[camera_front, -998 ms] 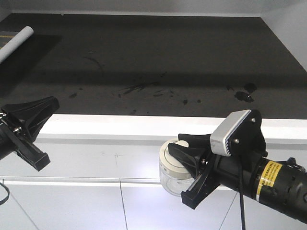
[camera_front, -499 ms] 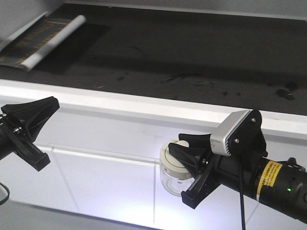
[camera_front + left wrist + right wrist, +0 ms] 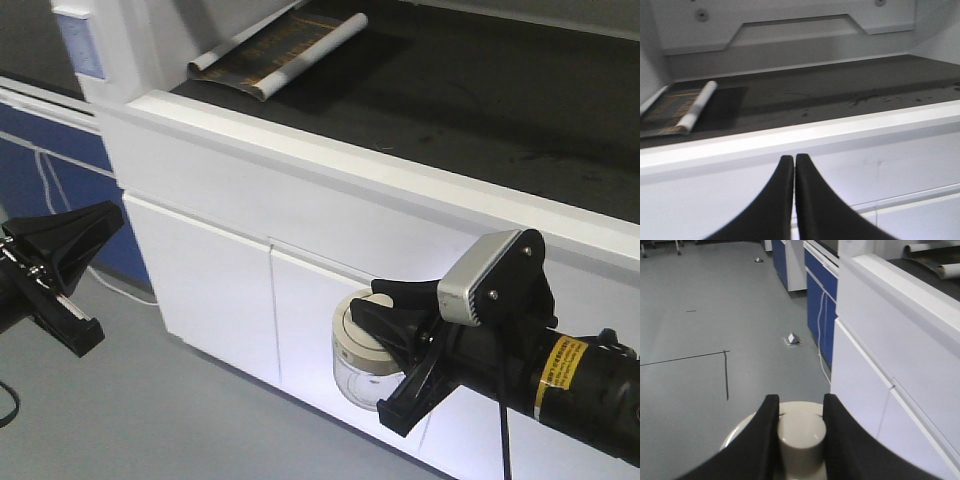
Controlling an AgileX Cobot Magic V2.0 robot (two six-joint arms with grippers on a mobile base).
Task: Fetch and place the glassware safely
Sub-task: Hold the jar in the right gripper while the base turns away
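Right gripper [image 3: 375,303]: narrowed onto the knob [image 3: 801,432] of the lid, one black finger on each side of it, as the right wrist view showed [image 3: 800,401].
Lid [image 3: 360,335]: cream-white and round, sitting on its jar, directly under the right gripper's fingers.
Glass jar [image 3: 350,378]: small, squat and clear, carried in the air by the right gripper. It was below the level of the surface's front edge and touched nothing else.
Wrist camera [image 3: 480,282]: grey housing mounted just behind the right gripper, on top of the arm.
Left gripper [image 3: 100,215]: fingers pressed together at the tips with nothing between them, seen clearly in the left wrist view [image 3: 793,159]. It was well apart from the jar, on the far side of the frame.
Cabinet doors [image 3: 215,285]: white, directly behind the jar and between the two grippers.
Surface [image 3: 520,90]: dark top with a white front edge, above and beyond both grippers.
Rolled sheet [image 3: 290,45]: lay on the surface, far above and beyond the left gripper [image 3: 690,105].
Floor [image 3: 700,315]: grey, beneath both grippers.
Blue cabinets [image 3: 820,305]: stood beyond the white cabinet run, ahead of the right gripper.
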